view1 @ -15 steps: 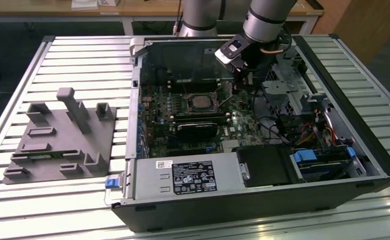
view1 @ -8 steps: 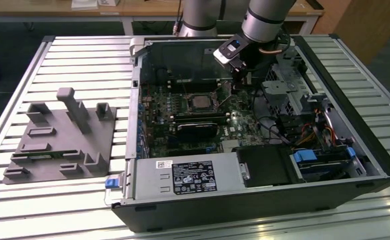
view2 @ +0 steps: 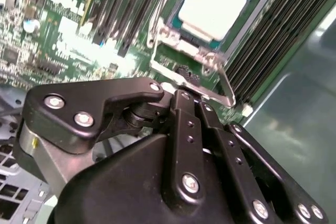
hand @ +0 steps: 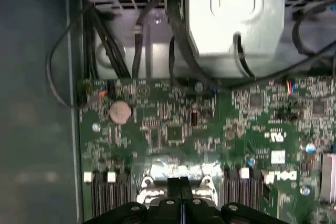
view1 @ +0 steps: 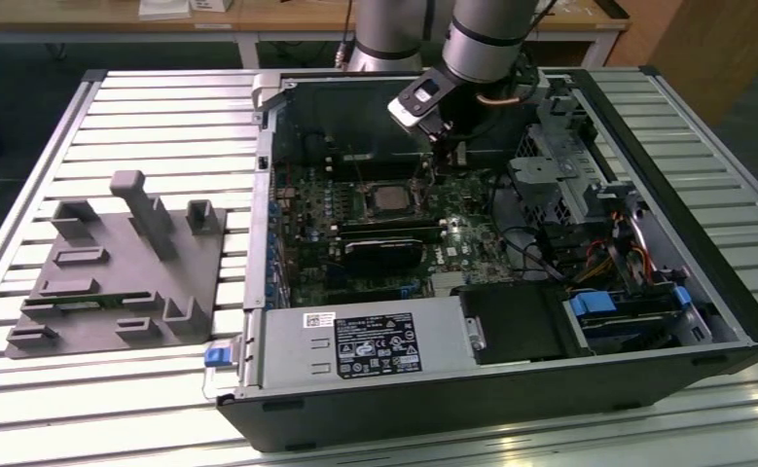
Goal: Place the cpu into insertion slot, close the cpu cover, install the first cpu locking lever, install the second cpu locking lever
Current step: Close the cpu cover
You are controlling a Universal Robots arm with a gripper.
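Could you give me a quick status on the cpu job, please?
Gripper shut, tips by a metal lever beside the cpu. Chip seated, cpu cover down around it. No obstruction seen there.

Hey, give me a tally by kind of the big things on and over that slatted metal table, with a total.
open black computer case: 1
grey moulded fixture tray: 1
grey robot arm: 2
silvery square cpu in the case's socket: 1
Total: 5
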